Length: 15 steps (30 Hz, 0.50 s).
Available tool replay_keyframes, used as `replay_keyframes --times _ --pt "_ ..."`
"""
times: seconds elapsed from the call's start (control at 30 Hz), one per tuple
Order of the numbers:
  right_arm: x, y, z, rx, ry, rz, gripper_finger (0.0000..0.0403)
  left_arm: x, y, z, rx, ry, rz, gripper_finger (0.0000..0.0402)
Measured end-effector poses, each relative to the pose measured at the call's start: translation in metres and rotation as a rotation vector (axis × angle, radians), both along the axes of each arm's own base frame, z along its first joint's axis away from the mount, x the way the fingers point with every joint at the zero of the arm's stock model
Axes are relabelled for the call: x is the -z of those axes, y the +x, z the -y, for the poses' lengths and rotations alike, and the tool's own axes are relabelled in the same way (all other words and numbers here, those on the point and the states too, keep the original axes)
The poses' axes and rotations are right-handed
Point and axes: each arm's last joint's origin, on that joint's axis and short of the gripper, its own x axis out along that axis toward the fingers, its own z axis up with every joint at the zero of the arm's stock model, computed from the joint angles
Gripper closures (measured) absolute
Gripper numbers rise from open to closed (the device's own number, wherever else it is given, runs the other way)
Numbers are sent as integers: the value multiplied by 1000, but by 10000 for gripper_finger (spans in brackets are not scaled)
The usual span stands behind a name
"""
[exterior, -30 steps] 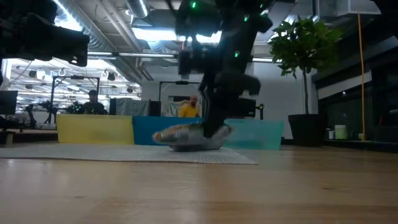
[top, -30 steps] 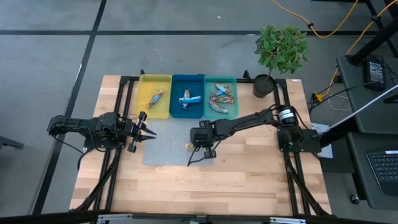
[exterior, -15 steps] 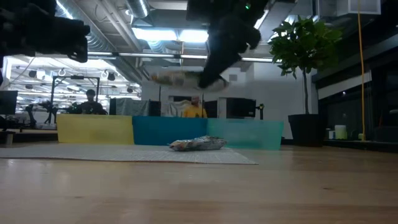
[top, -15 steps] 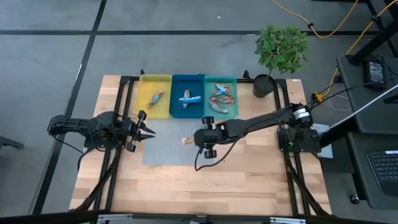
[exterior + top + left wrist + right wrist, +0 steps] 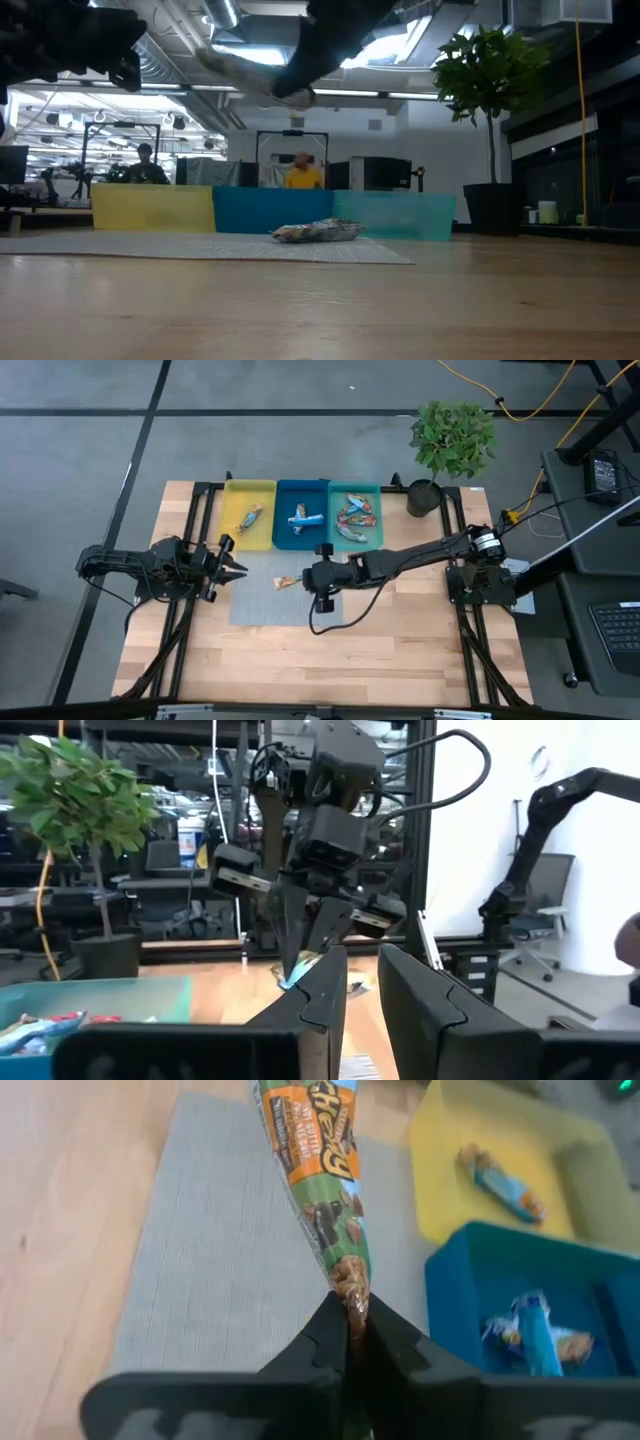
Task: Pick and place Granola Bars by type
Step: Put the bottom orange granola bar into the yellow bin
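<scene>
Granola bar (image 5: 318,1175) is held pinched by the right gripper (image 5: 349,1342) above the grey mat (image 5: 262,600); left gripper (image 5: 232,569) is nearly closed, empty.

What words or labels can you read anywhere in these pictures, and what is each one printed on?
"Chewy", partly cut off at the picture's edge: on the orange and green foil-wrapped granola bar held by the right gripper above the grey mat.
Print on the small wrapped bars in the yellow tray and the blue tray: too small to read.
Nothing else is readable.
</scene>
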Motion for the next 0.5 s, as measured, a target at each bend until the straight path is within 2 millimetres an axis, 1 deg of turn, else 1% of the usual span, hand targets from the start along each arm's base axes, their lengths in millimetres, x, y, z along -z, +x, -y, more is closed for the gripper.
replay_keyframes --times 0.1,0.27,0.43,0.5 --pt "-3 3 0 -13 -6 40 383 0 0 0 -7 -2 3 347" --pt "-6 6 -1 -17 -4 85 365 1 0 0 -2 -8 -9 350" --pt "-10 9 3 -9 2 134 386 1 0 0 1 -26 -14 344" --pt "-12 11 4 -10 0 155 386 1 0 0 0 -26 -14 338"
